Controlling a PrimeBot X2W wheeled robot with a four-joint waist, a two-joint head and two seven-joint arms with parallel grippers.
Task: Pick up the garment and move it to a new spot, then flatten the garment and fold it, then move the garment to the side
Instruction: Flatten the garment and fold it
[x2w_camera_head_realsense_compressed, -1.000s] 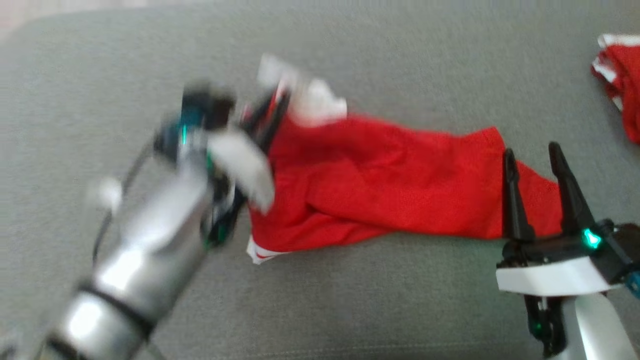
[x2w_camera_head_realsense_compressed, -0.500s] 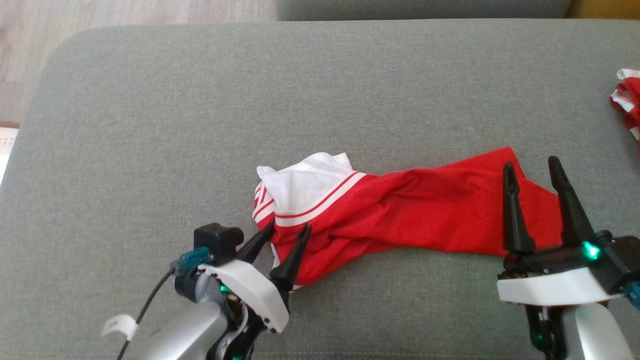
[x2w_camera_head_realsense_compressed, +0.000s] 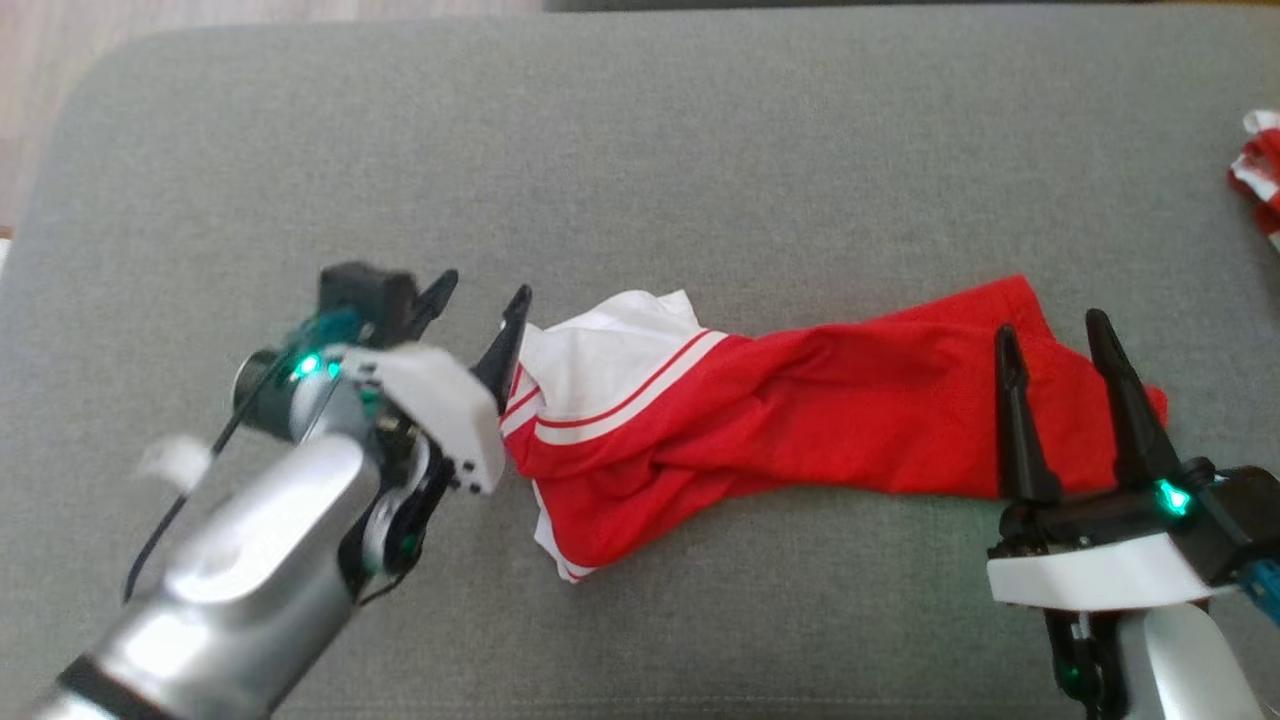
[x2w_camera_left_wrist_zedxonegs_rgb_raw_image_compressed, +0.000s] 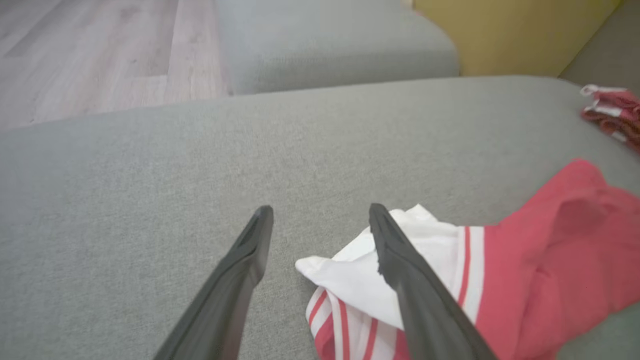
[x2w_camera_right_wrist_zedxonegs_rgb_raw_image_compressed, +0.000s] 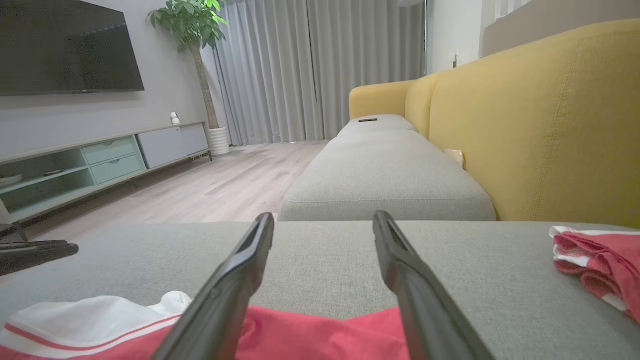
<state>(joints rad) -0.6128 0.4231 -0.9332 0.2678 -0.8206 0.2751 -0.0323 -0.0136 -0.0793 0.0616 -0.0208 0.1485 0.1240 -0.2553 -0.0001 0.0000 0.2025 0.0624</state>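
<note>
Head view | we hold left gripper (x2w_camera_head_realsense_compressed: 486, 284) spread, empty, beside garment (x2w_camera_head_realsense_compressed: 800, 410) white end | right gripper (x2w_camera_head_realsense_compressed: 1049, 325) spread over red end | likely poised for flattening.

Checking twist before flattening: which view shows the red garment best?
The head view: the red garment lies end to end, twisted mid-length, on the grey cushion. The left wrist view catches its white striped end close up; the right wrist view, a low sliver of red and white.
</note>
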